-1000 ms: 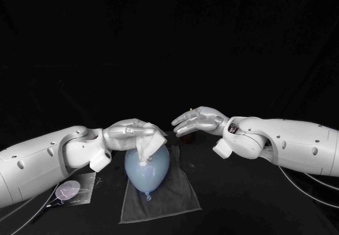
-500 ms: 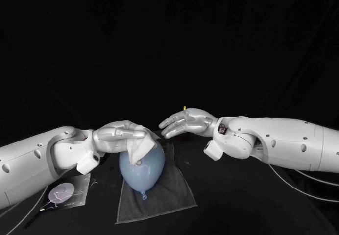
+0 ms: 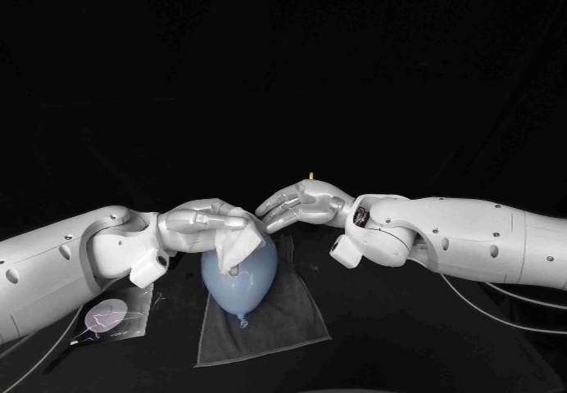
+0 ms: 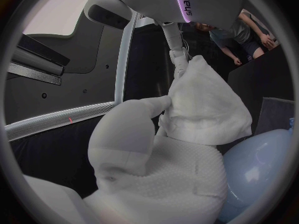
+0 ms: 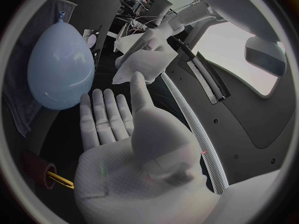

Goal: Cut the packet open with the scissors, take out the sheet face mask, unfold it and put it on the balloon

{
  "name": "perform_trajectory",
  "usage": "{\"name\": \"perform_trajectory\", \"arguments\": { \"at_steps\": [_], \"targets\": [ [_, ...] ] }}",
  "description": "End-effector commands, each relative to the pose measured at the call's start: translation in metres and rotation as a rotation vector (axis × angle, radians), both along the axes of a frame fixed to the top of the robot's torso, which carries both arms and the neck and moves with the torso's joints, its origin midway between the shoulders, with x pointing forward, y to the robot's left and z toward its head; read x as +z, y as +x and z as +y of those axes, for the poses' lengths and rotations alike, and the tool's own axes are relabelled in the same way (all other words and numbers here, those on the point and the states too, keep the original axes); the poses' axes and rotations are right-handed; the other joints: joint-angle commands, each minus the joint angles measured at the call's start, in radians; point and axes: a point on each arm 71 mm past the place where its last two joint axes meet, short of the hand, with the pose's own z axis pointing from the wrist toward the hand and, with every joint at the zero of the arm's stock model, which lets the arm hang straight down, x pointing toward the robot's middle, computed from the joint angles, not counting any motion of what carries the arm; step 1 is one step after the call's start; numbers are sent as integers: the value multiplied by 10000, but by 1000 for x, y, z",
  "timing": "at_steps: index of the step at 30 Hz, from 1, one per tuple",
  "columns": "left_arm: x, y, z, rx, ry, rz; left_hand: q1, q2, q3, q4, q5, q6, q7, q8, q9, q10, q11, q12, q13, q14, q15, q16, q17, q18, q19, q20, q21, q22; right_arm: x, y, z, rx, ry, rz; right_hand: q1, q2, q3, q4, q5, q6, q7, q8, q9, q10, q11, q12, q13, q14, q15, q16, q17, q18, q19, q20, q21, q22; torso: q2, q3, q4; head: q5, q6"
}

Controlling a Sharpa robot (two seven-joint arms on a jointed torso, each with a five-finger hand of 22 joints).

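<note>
A pale blue balloon (image 3: 240, 277) lies on a grey cloth (image 3: 266, 327), knot towards me. Over its far end my left hand (image 3: 203, 223) holds the folded white sheet mask (image 3: 237, 246), which hangs down onto the balloon. The left wrist view shows the mask (image 4: 206, 104) bunched at that hand's fingertips, with the balloon (image 4: 261, 169) beside it. My right hand (image 3: 301, 205) hovers just right of the left hand with fingers stretched out flat and nothing in it. In the right wrist view the right hand (image 5: 118, 129) points at the mask (image 5: 146, 59) and the balloon (image 5: 61, 64).
The cut packet (image 3: 112, 315) lies flat on the table by my left forearm. A red and yellow object (image 5: 53, 176), perhaps the scissors, lies near my right palm, and a small yellow tip (image 3: 310, 175) shows behind that hand.
My right hand has moved left, closer to the left hand and the mask. The left hand stays over the balloon with the mask.
</note>
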Motion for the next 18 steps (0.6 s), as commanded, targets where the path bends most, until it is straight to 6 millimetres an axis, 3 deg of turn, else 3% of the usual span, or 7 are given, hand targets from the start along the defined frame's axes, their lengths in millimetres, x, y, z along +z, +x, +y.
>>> {"name": "perform_trajectory", "arguments": {
  "at_steps": [1, 18],
  "targets": [
    [2, -2, -1, -233, -87, -1, -43, 44, 83, 0, 43, 7, -20, 195, 154, 61, -9, 56, 8, -45, -3, 32, 7, 102, -65, -25, 50, 17, 3, -1, 2, -55, -134, -776, -142, -15, -276, 30, -29, 104, 642, 68, 24, 105, -15, 98, -4, 151, -35, 86, -29, 143, 142, -11, 52, 13, -8, -4, 2, 42, -13],
    [2, -3, -3, -261, -46, -4, -53, 53, 100, -3, 41, 6, -22, 202, 188, 64, -12, 62, 23, -63, -7, 75, 54, 104, -68, -28, 71, 28, 1, -4, 6, 124, -300, -1002, -247, -7, -277, 23, -29, 359, 670, 120, 41, 386, -57, 340, -31, 433, -106, 103, -153, 216, 367, -13, 110, 16, -4, 2, -21, 112, -37]
  ]
}}
